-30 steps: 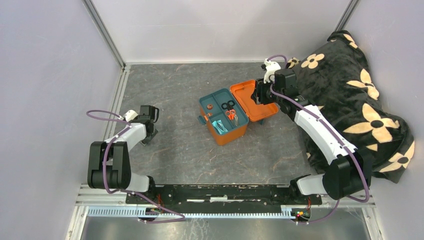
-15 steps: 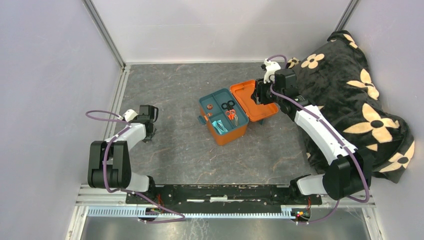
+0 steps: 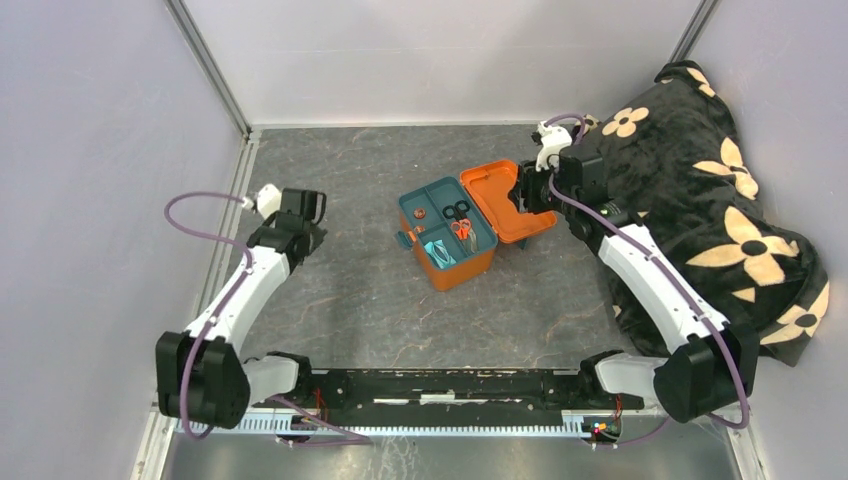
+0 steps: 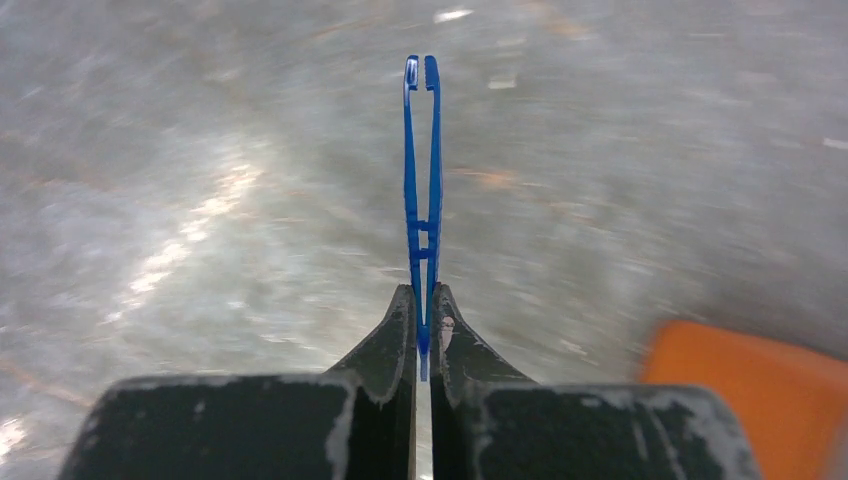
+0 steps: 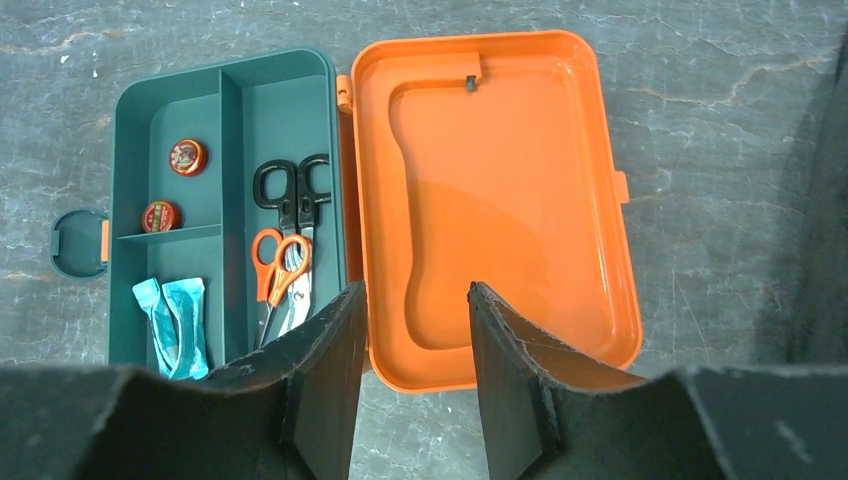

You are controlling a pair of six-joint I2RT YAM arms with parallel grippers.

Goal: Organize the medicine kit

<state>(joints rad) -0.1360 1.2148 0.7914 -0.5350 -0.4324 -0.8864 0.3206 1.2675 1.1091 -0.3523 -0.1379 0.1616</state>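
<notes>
Since a second ago the left arm has unfolded and swung up off the table, and its jaws have closed. The left gripper (image 4: 423,300) now pinches the blue tweezers (image 4: 421,180) by one end, so that they stick straight out beyond the fingertips, above the grey table (image 4: 200,200). That view is blurred.

The right gripper (image 5: 415,300) has shifted only slightly. Its jaws stand apart with nothing between them, hovering over the near edge of the orange lid (image 5: 560,150).

The medicine kit (image 3: 455,272) sits right of the table's centre, its lid laid open flat and empty. A teal tray (image 5: 285,110) fills the box. Its upper-left compartment holds two small red tins (image 5: 187,157), and the lower-left one holds teal packets (image 5: 172,320). The long compartment beside the hinge holds black-handled scissors (image 5: 292,190) and orange-handled scissors (image 5: 280,265). A flowered black blanket (image 3: 720,200) lies along the right side.
</notes>
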